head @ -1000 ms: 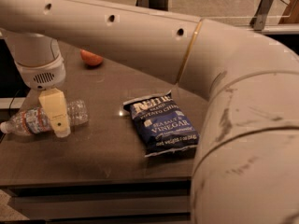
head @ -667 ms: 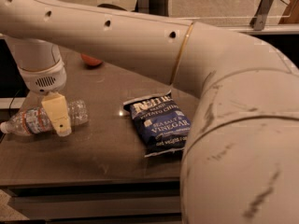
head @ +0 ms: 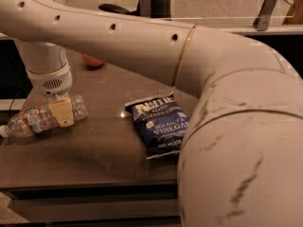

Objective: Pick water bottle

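Since a second ago the arm has swung nearer the camera, so its scuffed white elbow now fills the lower right and hides the right corner of the chip bag; the claw sits a little lower against the bottle than it did. That arm is the largest thing in view, running from the upper left across the top and down the right side.

Under it lies the brown worktop, with a dark front edge along the bottom. Near its middle a dark blue chip bag lies flat, white lettering up.

Well apart from the bag, at the left edge of the worktop, the water bottle lies on its side, white cap pointing left and slightly toward the camera, its red-banded label beside the claw. The claw hangs from the white wrist directly over the bottle's middle and touches its near side; whether it is clamped on the bottle I cannot tell.

Behind the wrist, a small orange object rests on the far part of the worktop.
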### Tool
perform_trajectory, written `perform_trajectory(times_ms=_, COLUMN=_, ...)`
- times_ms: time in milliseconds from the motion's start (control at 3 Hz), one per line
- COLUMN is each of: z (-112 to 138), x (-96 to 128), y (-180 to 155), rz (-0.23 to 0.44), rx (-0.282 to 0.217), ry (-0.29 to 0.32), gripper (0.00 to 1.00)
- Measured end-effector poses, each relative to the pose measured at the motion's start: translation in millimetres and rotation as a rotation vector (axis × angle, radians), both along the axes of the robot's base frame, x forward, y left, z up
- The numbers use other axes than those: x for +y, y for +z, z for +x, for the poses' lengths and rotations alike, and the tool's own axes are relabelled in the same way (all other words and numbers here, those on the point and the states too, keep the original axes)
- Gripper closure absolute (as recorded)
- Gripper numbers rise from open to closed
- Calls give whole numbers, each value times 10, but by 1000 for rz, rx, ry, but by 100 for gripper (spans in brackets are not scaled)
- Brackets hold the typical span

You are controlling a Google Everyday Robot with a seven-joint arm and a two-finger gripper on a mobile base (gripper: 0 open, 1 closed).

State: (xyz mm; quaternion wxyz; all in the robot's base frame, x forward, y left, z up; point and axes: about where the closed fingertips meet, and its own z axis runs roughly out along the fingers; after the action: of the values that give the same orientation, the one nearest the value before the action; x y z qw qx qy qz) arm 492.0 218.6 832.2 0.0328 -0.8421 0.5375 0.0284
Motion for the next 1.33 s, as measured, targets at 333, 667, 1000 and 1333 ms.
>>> perform_trajectory(times_ms=333, z=25, x=-41, y=69, rz=11, rx=-4, ry=-10, gripper=87)
perform_trajectory(times_ms=667, z=58, x=-63, y=239, rz=45, rx=-14, ry=-9, gripper=100)
perform_trajectory(times_ms=1000, z=102, x=-68, y=471, rz=86, rx=-12, ry=0, gripper=100)
perform_trajectory(times_ms=1333, z=151, x=-16, y=758, rz=129, rx=-4, ry=22, gripper=100)
